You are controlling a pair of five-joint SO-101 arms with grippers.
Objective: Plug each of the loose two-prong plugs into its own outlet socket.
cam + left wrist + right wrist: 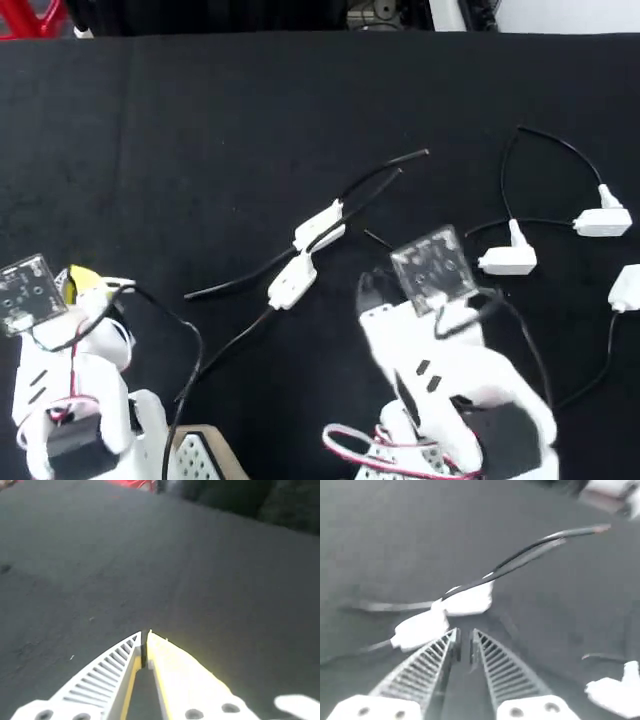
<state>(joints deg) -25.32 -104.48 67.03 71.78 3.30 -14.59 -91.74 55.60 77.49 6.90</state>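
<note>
Right wrist view: the right gripper [465, 636], two white ribbed plastic fingers, has its jaws a narrow slit apart with nothing between them, low over the black cloth table [395, 540]. Just beyond the tips lie two white plastic connector blocks on thin black cords. The nearer block [420, 627] and the farther block [468, 600] lie end to end and about touching; I cannot tell whether they are mated.

In the left wrist view the left gripper [146, 636], one white ribbed finger and one yellow, has its jaws closed tip to tip on nothing, above the cloth.

In the high view three more white corded pieces lie apart on the right: the first piece [507, 260] just beside the right arm's wrist, the second piece [603, 222] beyond it, and the third piece [625, 288] at the picture's edge.
</note>
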